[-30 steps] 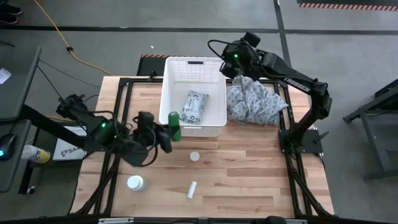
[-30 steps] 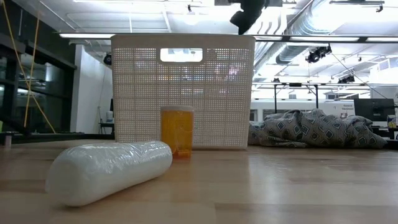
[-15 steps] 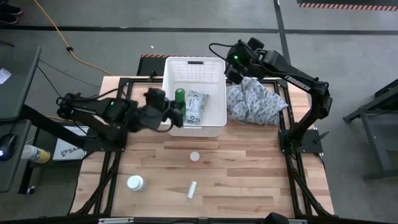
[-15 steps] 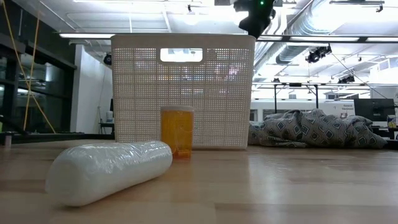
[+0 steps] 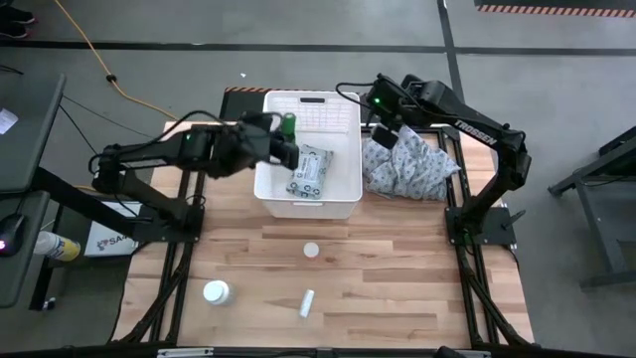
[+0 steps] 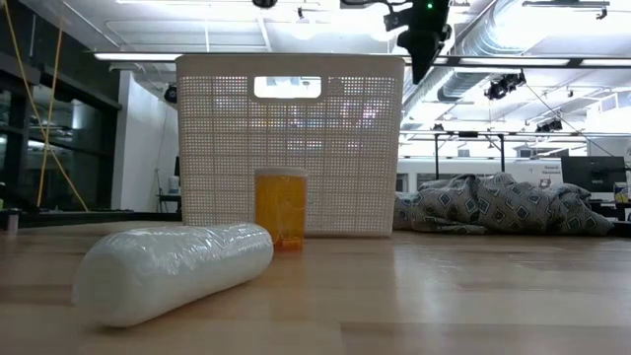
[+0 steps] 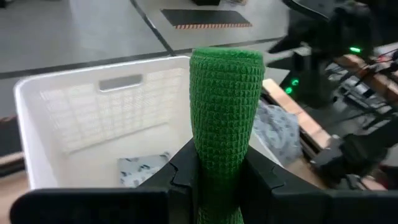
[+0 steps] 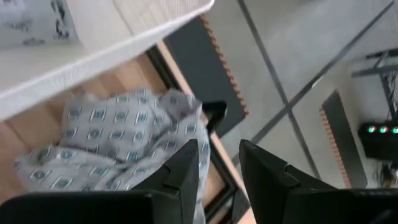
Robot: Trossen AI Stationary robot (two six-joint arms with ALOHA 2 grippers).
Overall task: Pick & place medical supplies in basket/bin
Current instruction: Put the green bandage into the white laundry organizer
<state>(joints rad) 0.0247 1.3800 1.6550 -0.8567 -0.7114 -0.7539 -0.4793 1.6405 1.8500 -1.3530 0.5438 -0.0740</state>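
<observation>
Carried level from the table's left front edge of the bin a second ago, the green cylinder [image 5: 288,125] now hangs over the upper left of the white bin [image 5: 350,199] in the high view, held upright in the left gripper [image 7: 219,163], whose fingers close tight on its lower part; in the left wrist view the cylinder stands before the bin's open interior. Inside the bin the grey-green wipes packet [image 5: 309,172] already lies flat, so one item is placed and a second looks ready to be let go. Three supplies wait on the wood in the lower centre of the high view: a small white cap-like bottle [image 5: 312,250], a white bottle [image 5: 215,292] at lower left, and a small white tube [image 5: 307,303]. The right gripper [image 8: 217,163] sits at the bin's upper right corner above the grey patterned cloth [image 5: 407,165], fingers narrowly apart and holding nothing, having shifted a little rightward. From table height the bin's wall hides its contents, the tube [image 6: 173,269] fills the lower left, and an amber container [image 6: 281,209] stands before the bin; whether that is the small cap-like bottle I cannot tell
</observation>
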